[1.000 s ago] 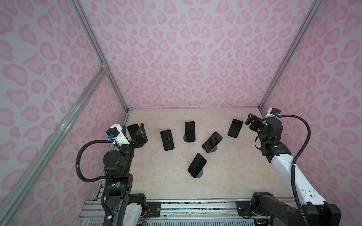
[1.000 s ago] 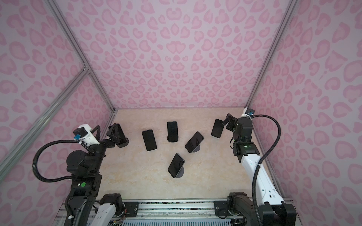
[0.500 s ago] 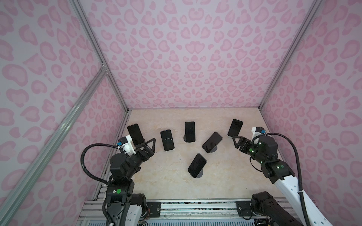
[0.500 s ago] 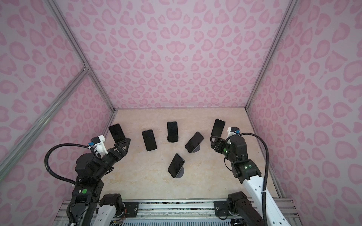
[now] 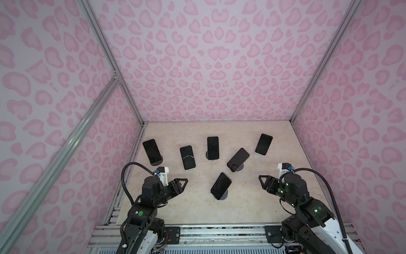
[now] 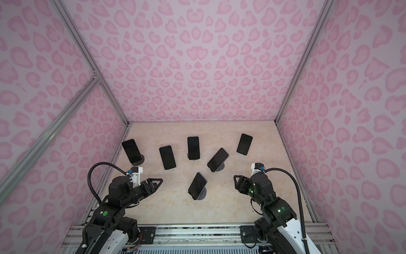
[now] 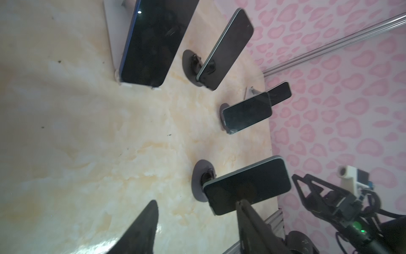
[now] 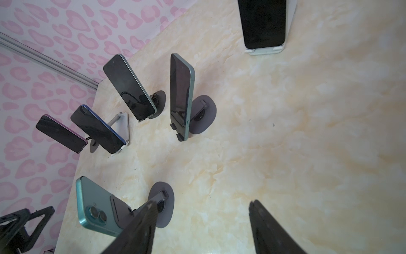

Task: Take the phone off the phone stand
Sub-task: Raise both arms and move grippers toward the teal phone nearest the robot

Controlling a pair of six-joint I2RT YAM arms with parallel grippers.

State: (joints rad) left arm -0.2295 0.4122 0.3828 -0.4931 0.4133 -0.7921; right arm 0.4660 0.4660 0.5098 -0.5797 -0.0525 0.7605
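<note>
Near edge: left gripper and right gripper hang low over the marbled tabletop, tips pointing inward toward each other, well apart. Wrist views: each pair of jaws is parted by a moderate gap, and neither holds anything. Between the two grippers and slightly farther in is the nearest phone, dark screen up, leaning on a round dark stand, with neither gripper touching it. The right wrist view shows its teal back and twin lenses. Next out, right of centre, is the tilted phone, turned diagonally on its dark base. Left of centre, the blue-edged phone sits in a white stand. Far row: the left phone is on a dark round base near the left wall. The centre phone stands straight. The right phone is on a white cradle. All six phones are seated on their stands.
</note>
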